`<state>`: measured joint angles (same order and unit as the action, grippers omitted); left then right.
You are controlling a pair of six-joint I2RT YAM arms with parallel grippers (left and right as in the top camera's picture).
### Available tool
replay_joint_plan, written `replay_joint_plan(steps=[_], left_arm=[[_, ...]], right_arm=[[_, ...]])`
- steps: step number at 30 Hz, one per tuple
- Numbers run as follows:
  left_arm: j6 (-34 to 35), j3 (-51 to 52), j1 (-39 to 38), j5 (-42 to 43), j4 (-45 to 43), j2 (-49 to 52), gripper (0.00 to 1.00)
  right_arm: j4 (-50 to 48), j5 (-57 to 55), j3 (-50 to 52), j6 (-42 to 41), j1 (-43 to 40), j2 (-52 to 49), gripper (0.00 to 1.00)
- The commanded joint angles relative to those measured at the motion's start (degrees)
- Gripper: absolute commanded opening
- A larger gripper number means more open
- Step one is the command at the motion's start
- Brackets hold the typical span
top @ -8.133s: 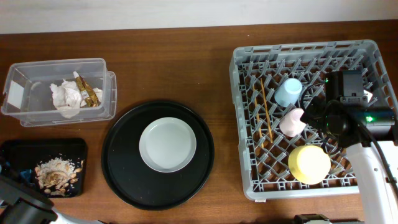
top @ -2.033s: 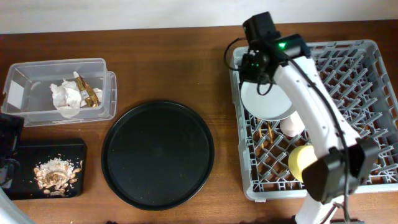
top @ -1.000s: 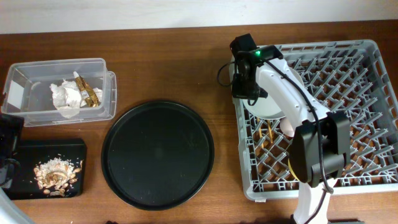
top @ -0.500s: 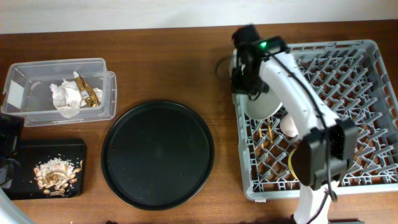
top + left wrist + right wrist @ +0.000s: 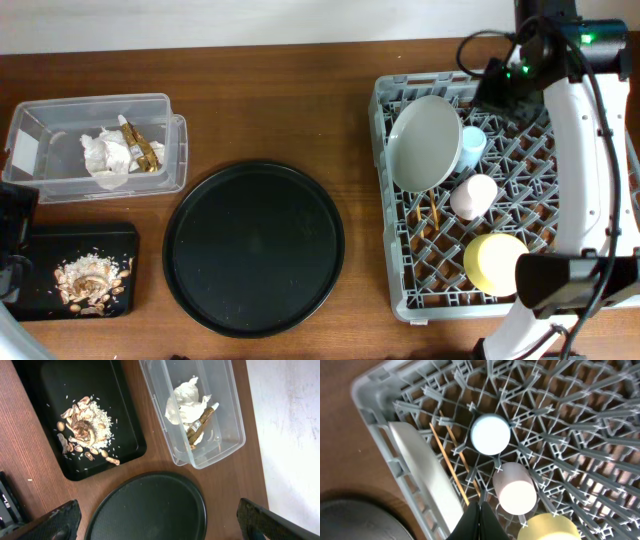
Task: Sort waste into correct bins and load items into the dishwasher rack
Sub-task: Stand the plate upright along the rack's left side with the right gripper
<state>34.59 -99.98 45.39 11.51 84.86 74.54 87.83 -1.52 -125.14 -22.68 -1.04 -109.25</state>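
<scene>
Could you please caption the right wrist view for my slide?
Shut right end effector over the dishwasher rack, loaded with plate on edge, chopsticks, light-blue cup, pink cup and yellow bowl.

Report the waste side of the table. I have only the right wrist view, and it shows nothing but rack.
Observer: The clear plastic tub holds crumpled white napkins and the gold-brown wrapper.
Operator: Give me the food scraps.
Observer: The tan scraps lie in a heap in the shallow black tray, which sits next to the tub on the robot's side.
Operator: Now tell me the other arm's state.
Observer: The left fingers stand wide open with nothing between them.
</scene>
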Motion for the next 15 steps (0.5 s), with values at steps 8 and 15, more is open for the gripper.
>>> replay_joint_plan(steps=[8,15], left_arm=[[0.6,0.0,-0.2,-0.7,0.1,0.1,0.99],[0.6,0.0,-0.2,-0.7,0.1,0.1,0.99]], right_arm=[[-6.3,18.0,12.2,8.9,0.6,-0.5,0.04],[-6.7,28.1,11.1,14.4,0.7,1.1,0.04]])
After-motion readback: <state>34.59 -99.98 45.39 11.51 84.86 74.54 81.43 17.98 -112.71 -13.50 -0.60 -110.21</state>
